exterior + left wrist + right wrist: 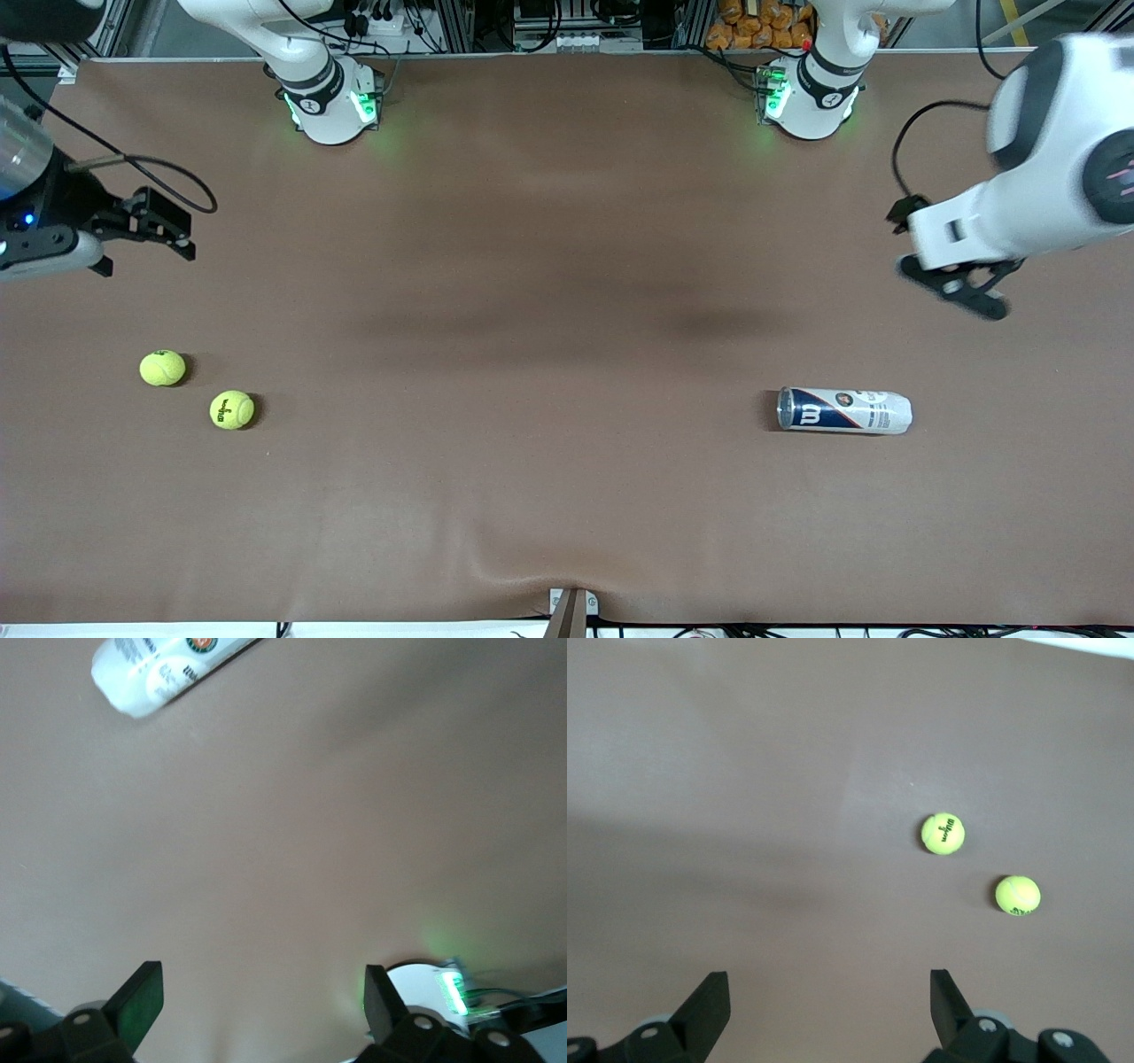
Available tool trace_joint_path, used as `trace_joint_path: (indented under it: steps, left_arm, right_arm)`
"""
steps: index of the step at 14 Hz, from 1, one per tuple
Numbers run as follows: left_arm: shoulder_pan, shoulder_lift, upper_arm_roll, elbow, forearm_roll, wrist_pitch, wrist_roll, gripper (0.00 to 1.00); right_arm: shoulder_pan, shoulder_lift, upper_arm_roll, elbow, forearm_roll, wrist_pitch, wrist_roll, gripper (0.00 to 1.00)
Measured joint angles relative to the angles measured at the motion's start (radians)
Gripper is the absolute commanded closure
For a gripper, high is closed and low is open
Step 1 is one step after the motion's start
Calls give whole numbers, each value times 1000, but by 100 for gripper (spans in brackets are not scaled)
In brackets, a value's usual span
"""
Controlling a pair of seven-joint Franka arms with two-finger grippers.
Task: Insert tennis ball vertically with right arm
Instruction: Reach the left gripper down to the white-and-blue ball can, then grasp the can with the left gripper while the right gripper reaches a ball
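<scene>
Yellow-green tennis ball (232, 410) on brown table cover (549, 496), toward right arm's end; second tennis ball (163, 368) near it, slightly farther from front camera. Ball can (844, 410) on its side toward left arm's end, well apart. Right gripper (155, 226) in air over cover, jaws apart, empty. Left gripper (961, 288) moves over its end, jaws apart, empty.

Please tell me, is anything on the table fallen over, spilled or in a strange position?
Yes: the tennis ball can lies on its side toward the left arm's end of the table, not upright, so a vertical insertion looks impossible as it lies. The two tennis balls rest loose on the brown table cover; nothing looks spilled or damaged.
</scene>
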Motion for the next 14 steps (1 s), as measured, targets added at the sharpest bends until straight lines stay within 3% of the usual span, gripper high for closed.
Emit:
trace_joint_path:
  steps: [5, 10, 14]
  left_arm:
    - [-126, 165, -19, 61, 175, 99, 57, 0]
    - [-97, 328, -12, 64, 306, 263, 249, 0]
    - [-76, 400, -12, 66, 318, 352, 302, 0]
  right_arm:
    - [-77, 34, -9, -6, 3, 1, -1, 0]
    - [-79, 34, 11, -6, 6, -2, 70, 0]
    - [-79, 34, 20, -6, 6, -2, 76, 0]
